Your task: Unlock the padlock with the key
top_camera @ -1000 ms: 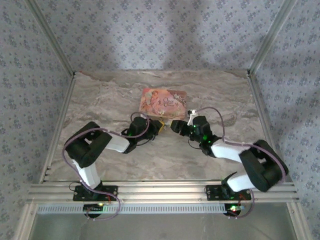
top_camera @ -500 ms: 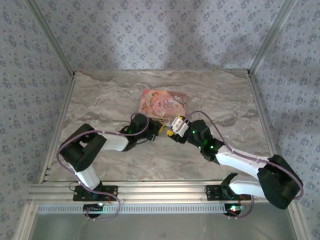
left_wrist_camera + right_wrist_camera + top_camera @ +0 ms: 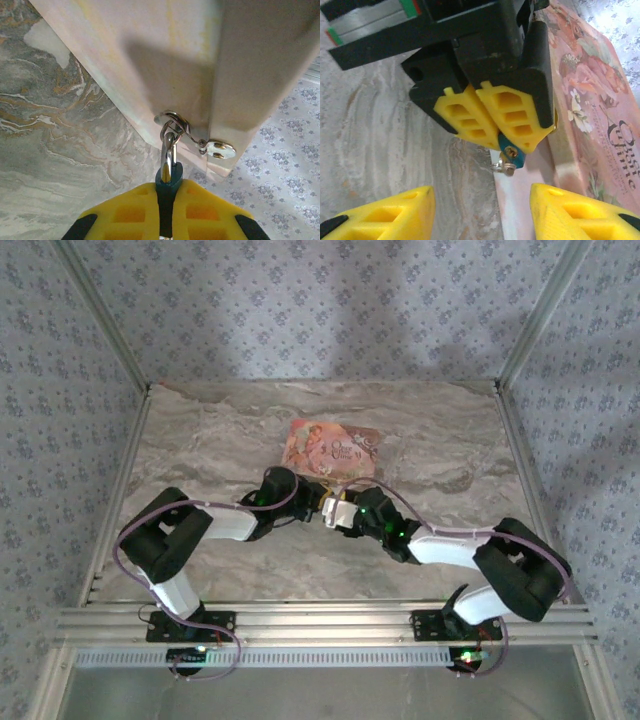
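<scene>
The desk (image 3: 200, 445), a grey-and-tan marbled slab, is carrying a pink illustrated box (image 3: 332, 448). The box is lying flat just beyond the desk's middle, picture side facing up, with its long edges running roughly across. Marbled surface is showing all around it.

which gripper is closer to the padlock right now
Left. The left gripper has its fingers shut on the padlock at the pink box edge. The right gripper is open just short of it, not touching.
</scene>
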Robot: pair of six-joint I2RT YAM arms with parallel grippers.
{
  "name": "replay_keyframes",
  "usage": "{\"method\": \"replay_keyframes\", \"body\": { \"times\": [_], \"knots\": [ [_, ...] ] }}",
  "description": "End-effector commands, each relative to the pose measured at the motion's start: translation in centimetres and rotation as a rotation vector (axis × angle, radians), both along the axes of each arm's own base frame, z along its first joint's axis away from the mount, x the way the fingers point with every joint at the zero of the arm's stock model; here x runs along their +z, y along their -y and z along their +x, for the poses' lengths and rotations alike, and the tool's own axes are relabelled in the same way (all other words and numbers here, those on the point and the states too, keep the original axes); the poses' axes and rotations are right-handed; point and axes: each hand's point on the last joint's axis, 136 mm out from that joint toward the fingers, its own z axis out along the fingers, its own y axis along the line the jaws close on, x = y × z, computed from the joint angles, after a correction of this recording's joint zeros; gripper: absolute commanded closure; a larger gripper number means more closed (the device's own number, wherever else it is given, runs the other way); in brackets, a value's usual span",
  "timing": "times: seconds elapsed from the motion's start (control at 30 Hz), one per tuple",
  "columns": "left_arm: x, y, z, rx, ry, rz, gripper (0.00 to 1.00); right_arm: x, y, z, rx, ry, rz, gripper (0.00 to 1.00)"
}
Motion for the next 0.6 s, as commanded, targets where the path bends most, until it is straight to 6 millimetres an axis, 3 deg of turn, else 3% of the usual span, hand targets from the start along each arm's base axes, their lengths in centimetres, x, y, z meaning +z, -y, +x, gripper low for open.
{"method": "replay_keyframes", "body": {
  "times": [0.0,0.27,0.57],
  "knots": [
    [2.9,0.9,0.4,-0.018,0.040,-0.071,1.00,1.9,-1.0,1.4,-0.012,0.075,0.027,0.52],
    [3.0,1.0,0.4,-0.021,0.040,-0.076,1.00,1.7,-1.4,1.9,-0.022,0.074,0.036,0.67],
    [2.9,1.1,0.4,-0.023,0.036,-0.082,1.00,1.2,-1.2,2.6,-0.060,0.079,0.031,0.98]
  ]
}}
